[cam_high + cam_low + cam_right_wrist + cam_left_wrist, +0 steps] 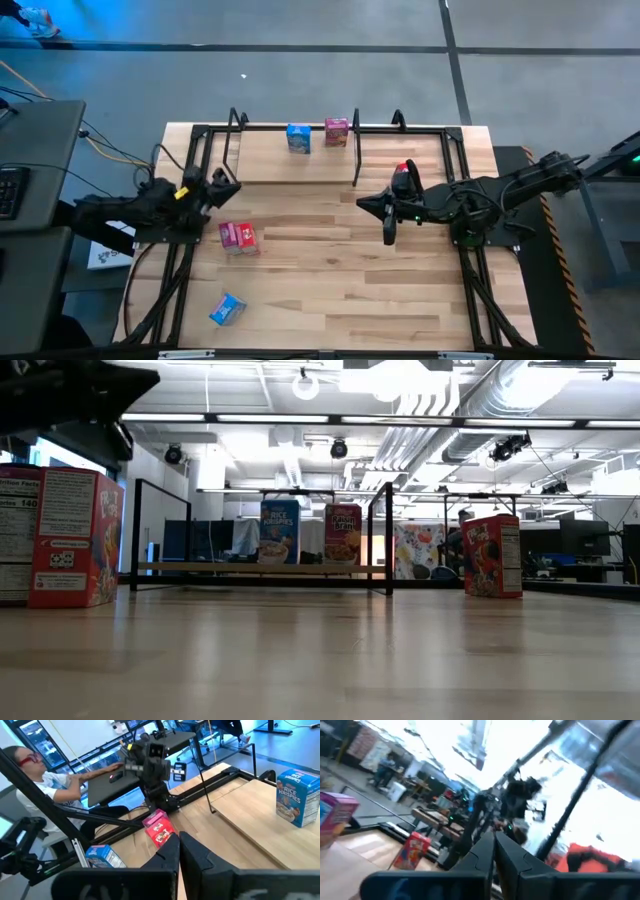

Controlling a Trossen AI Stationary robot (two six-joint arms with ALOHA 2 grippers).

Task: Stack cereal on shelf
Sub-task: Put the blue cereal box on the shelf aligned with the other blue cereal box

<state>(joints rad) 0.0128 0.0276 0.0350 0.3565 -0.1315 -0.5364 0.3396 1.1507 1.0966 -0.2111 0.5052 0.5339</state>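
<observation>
Tabletop [340,290]: the large plank surface carrying everything; the shelf is the landmark for all places below.
Shelf [265,160]: light board in a black frame along the table's far edge, its upright rails at each end; it sits out of the arms' way yet, by my reading, within reach of both, which suits it as the drop-off place.
Left arm: reaches in from the table's left side, stopping short of the shelf's left end rail.
Right arm: reaches in from the right, stopping short of the shelf's right end rail.
Boxes on the shelf: a blue box [298,137] and a pink box [337,131] stand upright just beside each other toward the shelf's right half, fronts facing the table, likely the start of the row.
Pink box on the table [238,237], a red one beside it: in front of the shelf's left end, near the left arm, so probably that arm's next pick.
Blue box on the table [227,309]: well in front of the shelf, near the table's near-left corner, turned askew.
Red box [402,177]: just off the shelf's right end, touching or right beside the right arm; it is not gripped.
Left gripper [494,851]: fingers pressed together with nothing between them, beside the shelf's left rail.
Right gripper [179,851]: fingers together and empty, in front of the shelf's right end.
Stage: judged early; four boxes remain off the shelf.
</observation>
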